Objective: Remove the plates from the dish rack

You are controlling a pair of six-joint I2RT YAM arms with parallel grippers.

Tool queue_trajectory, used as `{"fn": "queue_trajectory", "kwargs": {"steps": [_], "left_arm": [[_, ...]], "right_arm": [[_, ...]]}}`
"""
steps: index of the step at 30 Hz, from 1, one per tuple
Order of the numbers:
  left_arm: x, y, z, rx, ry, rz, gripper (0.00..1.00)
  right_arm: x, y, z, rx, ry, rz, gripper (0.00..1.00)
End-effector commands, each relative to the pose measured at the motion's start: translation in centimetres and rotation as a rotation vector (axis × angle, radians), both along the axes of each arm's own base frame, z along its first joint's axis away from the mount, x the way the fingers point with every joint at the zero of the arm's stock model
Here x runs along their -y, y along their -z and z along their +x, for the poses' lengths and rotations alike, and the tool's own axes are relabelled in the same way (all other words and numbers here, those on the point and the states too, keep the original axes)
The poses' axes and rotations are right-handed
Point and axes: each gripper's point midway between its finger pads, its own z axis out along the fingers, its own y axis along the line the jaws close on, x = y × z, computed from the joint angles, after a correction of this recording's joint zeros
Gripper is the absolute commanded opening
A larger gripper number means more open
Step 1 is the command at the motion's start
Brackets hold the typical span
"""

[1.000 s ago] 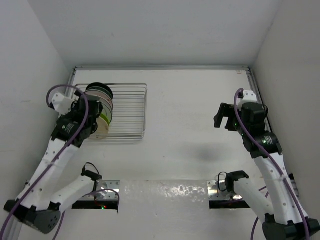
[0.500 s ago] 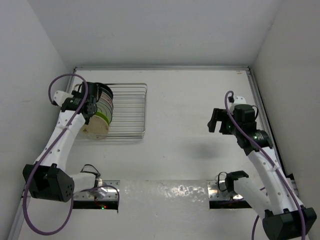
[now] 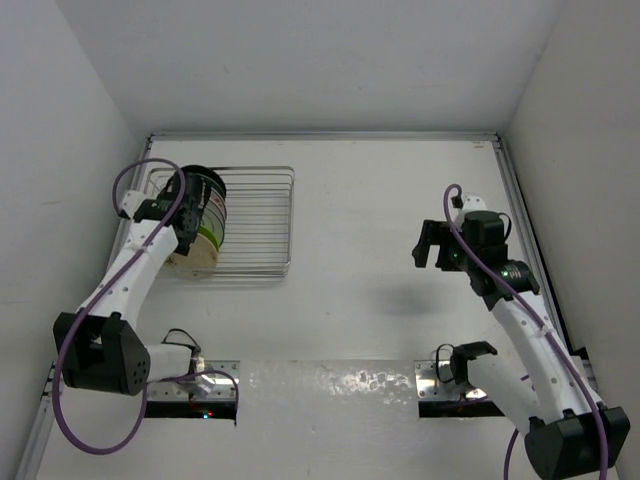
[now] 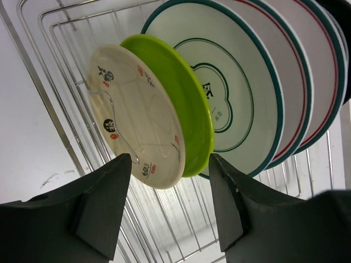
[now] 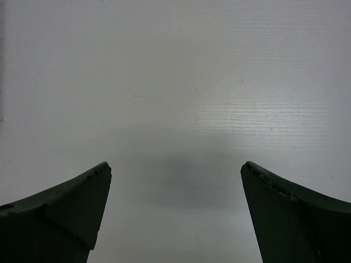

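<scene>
Item: dish rack [image 3: 262, 228], silver wire, set at the far left of the table [image 3: 380, 190]. Contents: plates [image 3: 205, 205], all packed at the rack's left end and stood on edge between the tines, so that each leans on its neighbour and the pack holds itself upright. Order in the left wrist view, nearest the robot first: cream plate [image 4: 137, 118] with small red and black marks; lime green plate [image 4: 189, 104] close behind it, touching or nearly so; teal-rimmed white plate [image 4: 241, 82]; two white plates with a red ring inside a teal rim; black plate [image 4: 343, 13], mostly out of frame. Left gripper [image 4: 170, 164]: at the pack's near end, jaws apart and straddling the lower rims of the cream and green plates; whether either pad touches a rim cannot be told. Judged reason: the near end is where a plate has room to tip free. Judged risk: two plates sit in the gap, so both may be pinched together. Right gripper [image 5: 175, 167]: jaws wide, nothing between them, hanging over the table well apart from the rack, probably kept out of the way. Status: no plate seen outside the rack
</scene>
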Motion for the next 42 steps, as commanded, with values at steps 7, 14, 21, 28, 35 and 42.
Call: {"fn": "queue_trajectory", "kwargs": {"steps": [7, 14, 21, 28, 35, 42], "left_arm": [[-0.4, 1.6, 0.8, 0.029, -0.024, -0.006, 0.53], [-0.3, 2.9, 1.1, 0.008, -0.017, -0.004, 0.52], [-0.9, 4.0, 0.8, -0.030, -0.029, 0.017, 0.48], [-1.0, 3.8, 0.4, -0.046, -0.033, 0.022, 0.33], [-1.0, 2.6, 0.4, -0.034, -0.030, 0.020, 0.12], [-1.5, 0.5, 0.1, -0.005, -0.036, 0.046, 0.00]], "right_arm": [[-0.9, -0.5, 0.8, 0.045, -0.047, 0.017, 0.99], [-1.0, -0.6, 0.7, 0.049, -0.054, 0.024, 0.99], [-1.2, -0.4, 0.7, 0.048, -0.056, 0.028, 0.99], [-1.2, -0.6, 0.8, 0.056, -0.052, 0.033, 0.99], [-1.2, -0.7, 0.8, 0.060, -0.051, 0.036, 0.99], [-1.3, -1.0, 0.9, 0.068, -0.048, 0.050, 0.99]]}}
